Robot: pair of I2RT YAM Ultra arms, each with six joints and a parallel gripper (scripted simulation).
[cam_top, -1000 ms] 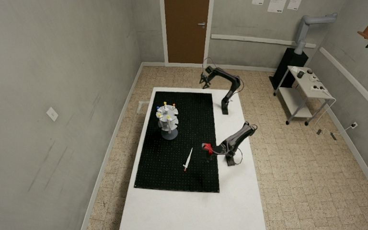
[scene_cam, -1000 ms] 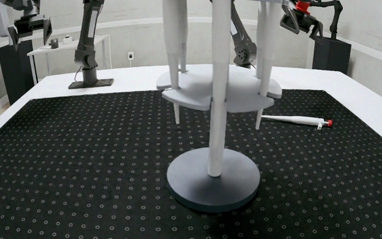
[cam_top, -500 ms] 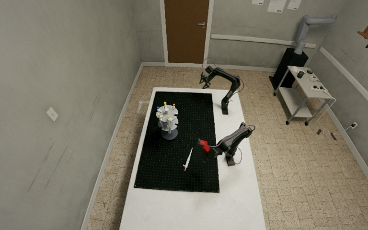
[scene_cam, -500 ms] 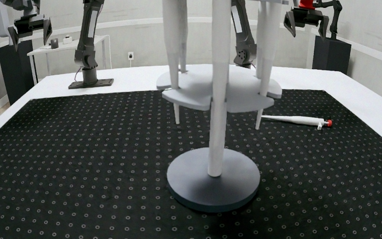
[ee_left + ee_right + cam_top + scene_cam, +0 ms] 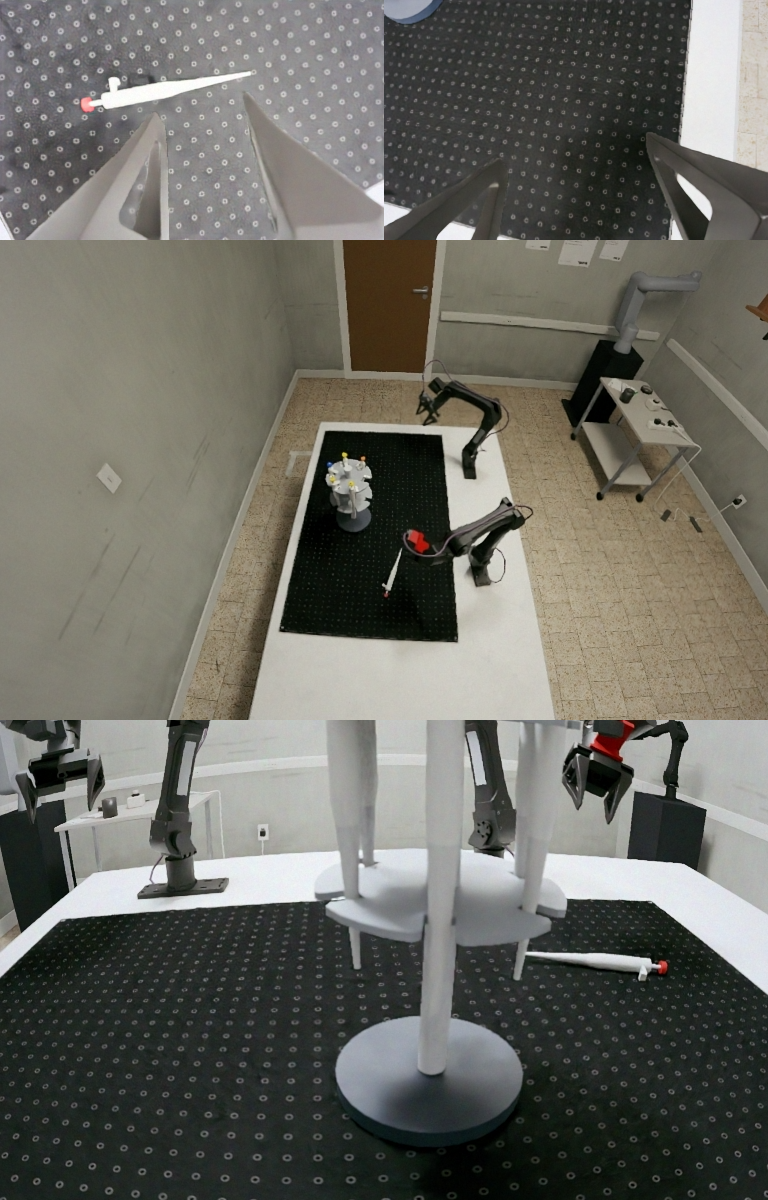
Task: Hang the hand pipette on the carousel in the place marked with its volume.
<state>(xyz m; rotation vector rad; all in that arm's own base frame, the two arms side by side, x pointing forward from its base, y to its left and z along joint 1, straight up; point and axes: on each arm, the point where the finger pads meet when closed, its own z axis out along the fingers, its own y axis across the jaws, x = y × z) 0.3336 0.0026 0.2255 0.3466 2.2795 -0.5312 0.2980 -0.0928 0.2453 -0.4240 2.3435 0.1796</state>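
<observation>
The white pipette lies flat on the black mat, with a red push button and a finger hook on its side. No printed volume is readable. My left gripper is partly open and empty, above the mat and off to one side of the pipette. My right gripper is wide open and empty, far from the pipette. The grey carousel stands upright; its slot labels cannot be read.
Several pipettes with yellow, orange and blue buttons hang on the carousel; one hangs at the side facing the exterior camera. The black dotted mat lies on the white table. Both arm bases stand along one long side of the table.
</observation>
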